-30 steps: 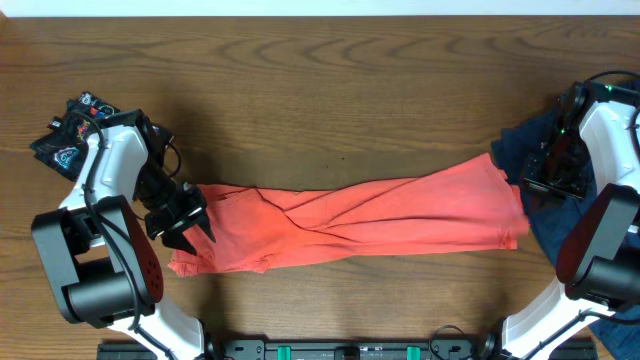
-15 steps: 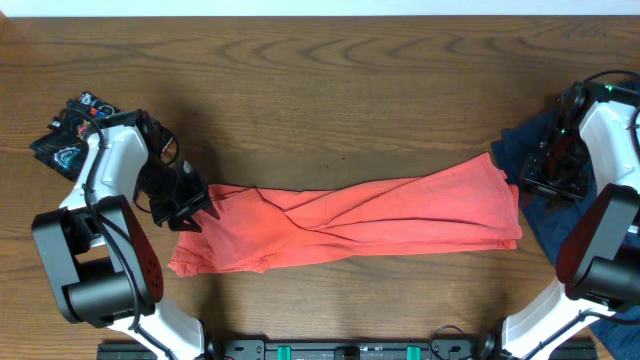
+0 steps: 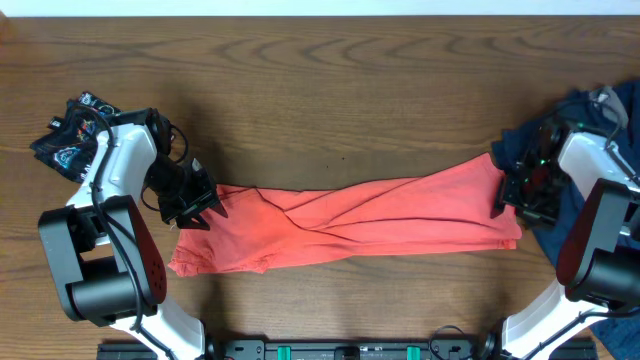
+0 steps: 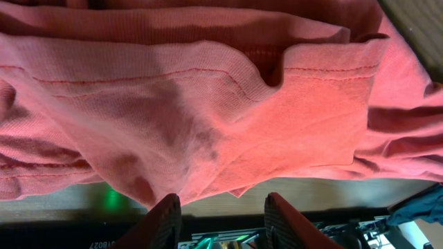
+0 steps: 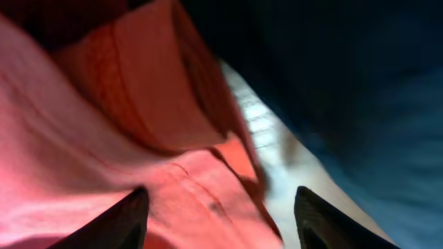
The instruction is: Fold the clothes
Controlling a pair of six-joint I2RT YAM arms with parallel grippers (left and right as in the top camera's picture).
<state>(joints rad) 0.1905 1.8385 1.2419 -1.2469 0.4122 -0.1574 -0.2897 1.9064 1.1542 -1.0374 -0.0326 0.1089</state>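
Note:
The orange-red T-shirt [image 3: 360, 220] lies stretched in a long, rumpled band across the table. My left gripper [image 3: 205, 210] is at the shirt's left end. In the left wrist view its jaws [image 4: 225, 207] stand open just short of the hemmed fabric [image 4: 208, 104], with nothing between them. My right gripper [image 3: 505, 200] is at the shirt's right end. The right wrist view is blurred, but it shows that gripper [image 5: 221, 214] open wide, with orange cloth [image 5: 83, 173] lying between the fingers. A navy garment [image 3: 520, 145] lies bunched under the right arm.
A black garment with white print [image 3: 65, 140] sits crumpled at the far left, beside the left arm. The navy cloth [image 5: 346, 83] borders the shirt's right edge. Bare wooden table [image 3: 330, 90] runs behind the shirt, and the arm bases stand at the front corners.
My right gripper has opened and shifted left from over the navy garment onto the shirt's right end. My left gripper has moved slightly up and right along the shirt's left end.

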